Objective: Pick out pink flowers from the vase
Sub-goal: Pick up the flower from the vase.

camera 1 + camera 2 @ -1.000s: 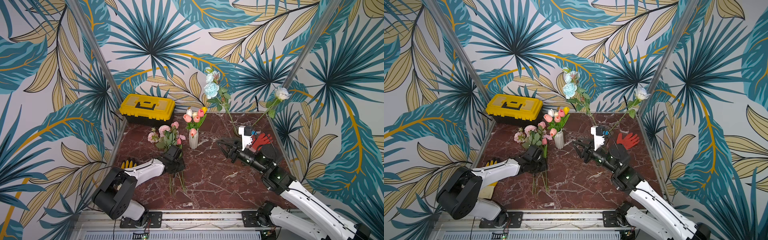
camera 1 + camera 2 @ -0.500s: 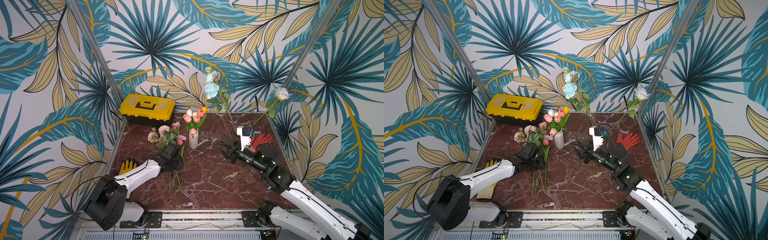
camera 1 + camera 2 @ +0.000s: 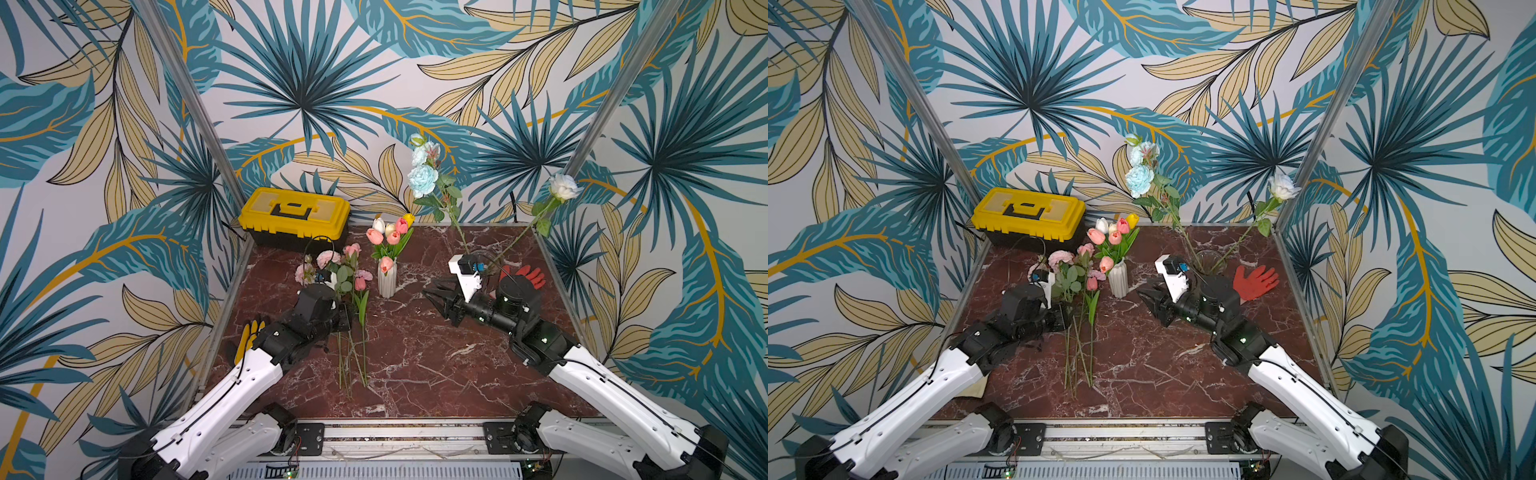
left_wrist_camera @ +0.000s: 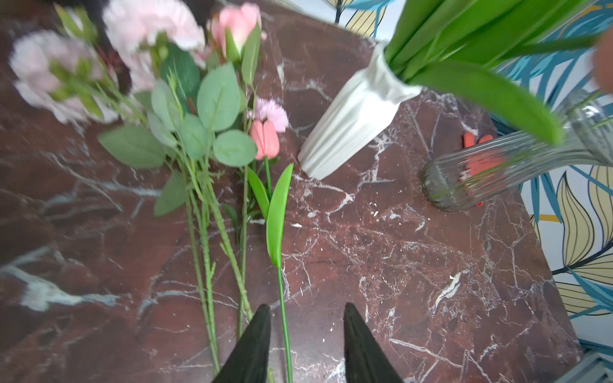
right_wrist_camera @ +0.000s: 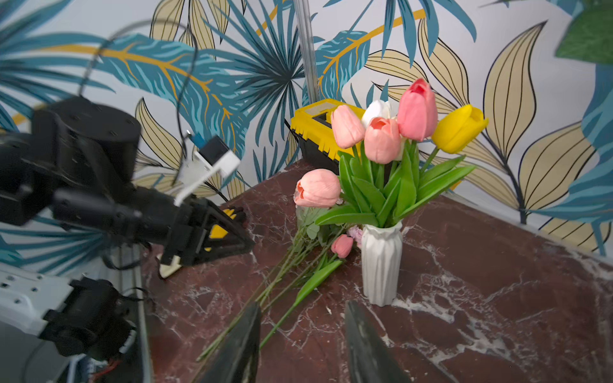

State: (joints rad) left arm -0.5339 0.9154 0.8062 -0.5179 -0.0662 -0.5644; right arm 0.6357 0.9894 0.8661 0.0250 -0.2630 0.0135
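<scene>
Fingers (image 4: 252,348) of left arm stand apart, gripping nothing; tulip stem (image 4: 283,298) lies loose between them beside pink flowers (image 4: 237,25) on tabletop (image 4: 398,265). Right fingers (image 5: 242,348) half open, empty, near white vase (image 5: 381,262) holding pink tulips (image 5: 381,139). Risk: narrow vase could tip if stems snag.

- Desk (image 3: 415,365): red-brown marble top, white veining.
- Yellow toolbox (image 3: 296,212): back left corner, lid closed.
- White ribbed vase (image 3: 387,282): upright, mid-desk toward the back.
- Glass vase (image 3: 1206,262): upright, well right of the white ribbed vase.
- Red glove (image 3: 1256,280): flat, near the right edge.
- Pink flowers (image 3: 344,275): bunch lying flat just left of the white ribbed vase, stems toward the front edge.
</scene>
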